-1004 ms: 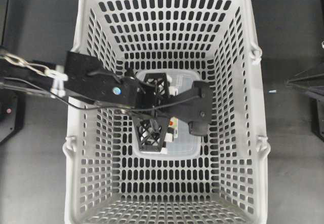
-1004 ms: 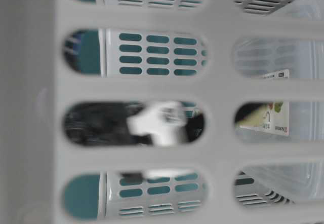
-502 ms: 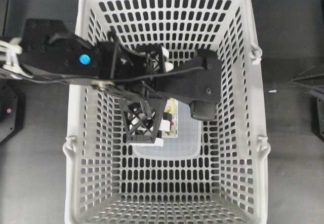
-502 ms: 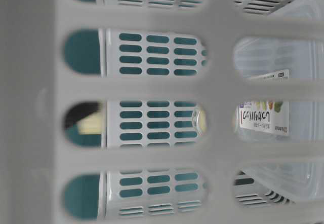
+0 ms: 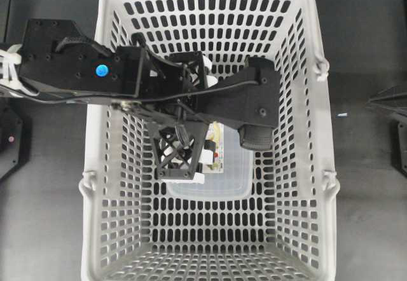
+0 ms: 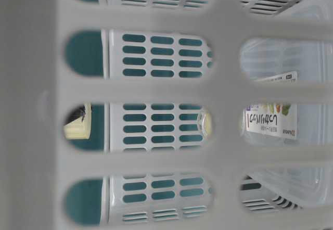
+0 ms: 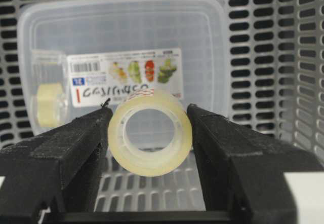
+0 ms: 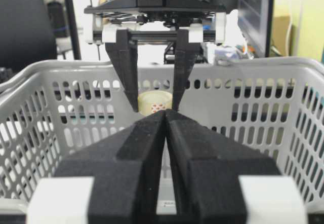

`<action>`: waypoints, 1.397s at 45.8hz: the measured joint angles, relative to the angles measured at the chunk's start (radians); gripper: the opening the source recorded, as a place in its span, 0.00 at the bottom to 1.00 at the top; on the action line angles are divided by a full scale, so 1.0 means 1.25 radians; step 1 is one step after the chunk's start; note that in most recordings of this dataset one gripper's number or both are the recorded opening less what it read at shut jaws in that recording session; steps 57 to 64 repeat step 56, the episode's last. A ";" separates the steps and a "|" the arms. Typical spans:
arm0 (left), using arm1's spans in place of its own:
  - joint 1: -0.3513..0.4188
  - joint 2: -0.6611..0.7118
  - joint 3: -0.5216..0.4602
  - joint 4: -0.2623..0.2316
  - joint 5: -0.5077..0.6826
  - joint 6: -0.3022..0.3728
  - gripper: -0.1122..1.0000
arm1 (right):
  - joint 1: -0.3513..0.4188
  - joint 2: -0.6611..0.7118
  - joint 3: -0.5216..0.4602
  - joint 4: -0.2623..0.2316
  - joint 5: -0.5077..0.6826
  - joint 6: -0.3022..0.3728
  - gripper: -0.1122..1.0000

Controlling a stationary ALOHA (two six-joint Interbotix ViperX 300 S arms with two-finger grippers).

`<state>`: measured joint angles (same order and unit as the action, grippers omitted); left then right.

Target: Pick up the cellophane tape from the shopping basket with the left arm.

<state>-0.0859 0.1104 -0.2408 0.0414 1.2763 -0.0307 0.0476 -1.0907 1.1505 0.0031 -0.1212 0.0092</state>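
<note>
My left gripper (image 7: 150,113) is shut on the cellophane tape (image 7: 150,155), a pale yellowish roll with its hole facing the camera, held clear above the floor of the shopping basket (image 7: 283,57). In the right wrist view the roll (image 8: 153,101) hangs between the left gripper's fingers (image 8: 127,72) at about rim height. In the overhead view the left arm (image 5: 95,71) reaches over the basket (image 5: 321,185) and hides the roll. Through a wall slot in the table-level view the roll (image 6: 78,122) shows at the left. My right gripper (image 8: 166,113) is shut and empty outside the basket.
A clear plastic box (image 7: 126,26) with a colourful label lies on the basket floor below the gripper, and also shows in the overhead view (image 5: 229,173). A second small roll in a clear wrapper (image 7: 48,100) lies at the box's left side. Slotted basket walls surround the gripper.
My left gripper has risen from the basket floor with the tape in it. In the table-level view the roll left the right slot and now shows in the left slot.
</note>
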 measured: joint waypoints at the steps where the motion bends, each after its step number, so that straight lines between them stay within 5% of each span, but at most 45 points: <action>1: 0.000 0.000 -0.001 0.000 0.000 -0.001 0.55 | 0.000 0.000 0.001 0.001 -0.001 0.000 0.10; 64: -0.004 0.000 -0.011 0.000 0.000 0.000 0.55 | 0.000 0.000 0.000 0.000 -0.007 0.000 0.10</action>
